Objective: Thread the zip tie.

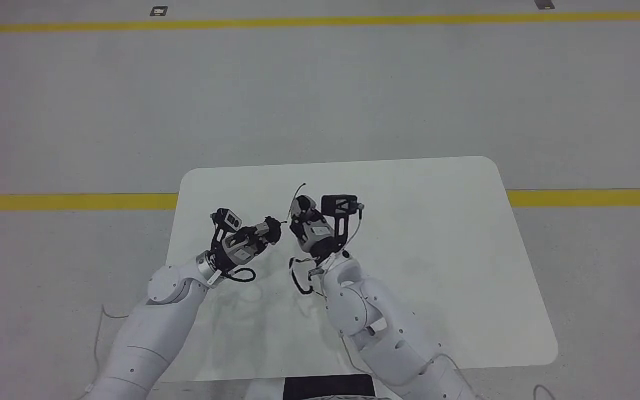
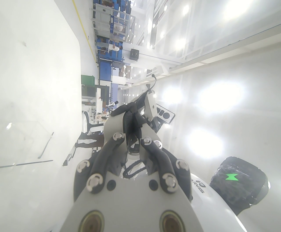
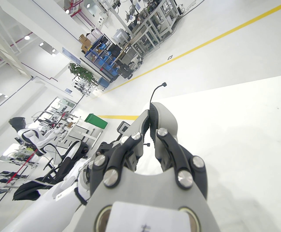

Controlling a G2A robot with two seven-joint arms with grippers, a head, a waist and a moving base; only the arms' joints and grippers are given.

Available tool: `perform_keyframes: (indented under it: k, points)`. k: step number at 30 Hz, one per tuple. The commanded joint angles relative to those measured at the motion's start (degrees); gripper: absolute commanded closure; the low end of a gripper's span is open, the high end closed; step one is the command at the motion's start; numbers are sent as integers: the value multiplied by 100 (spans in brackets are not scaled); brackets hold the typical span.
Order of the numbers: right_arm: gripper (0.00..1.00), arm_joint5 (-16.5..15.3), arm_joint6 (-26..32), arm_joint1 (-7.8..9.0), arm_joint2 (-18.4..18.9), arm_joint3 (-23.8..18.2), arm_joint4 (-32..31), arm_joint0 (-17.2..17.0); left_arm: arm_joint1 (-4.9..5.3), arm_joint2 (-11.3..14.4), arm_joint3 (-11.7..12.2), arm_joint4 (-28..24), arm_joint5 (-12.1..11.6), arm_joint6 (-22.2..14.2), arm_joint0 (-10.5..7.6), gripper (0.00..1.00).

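Pinching the black zip tie (image 3: 153,91), the right gripper (image 3: 150,116) leaves its head end curling out beyond the fingertips. Just left of it, the left gripper (image 2: 130,111) looks pressed together, though I cannot tell whether it grips anything. Both hover over the table's (image 1: 450,250) far left part.

A white rounded table (image 1: 440,230) stands on a pale grey floor (image 1: 320,90) marked with yellow lines (image 1: 320,21). Beyond the lines are blue storage racks (image 3: 103,57), a green bin (image 3: 96,120) and a potted plant (image 3: 82,73). The ceiling lights (image 2: 232,9) are on.

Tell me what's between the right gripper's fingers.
The right gripper pinches a thin black plastic zip tie; its head end curves out beyond the fingers. The stretch clamped between them is covered.
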Motion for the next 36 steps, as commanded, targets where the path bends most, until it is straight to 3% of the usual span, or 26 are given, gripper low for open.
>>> perform_keyframes:
  k: [1,36]
  points:
    - [100,-13,31,-4,9,5,-6,6,0,0,0,0,0,0,0,100]
    - [100,-256,387,-13,154,-115,-208,-136,0,0,0,0,0,0,0,100]
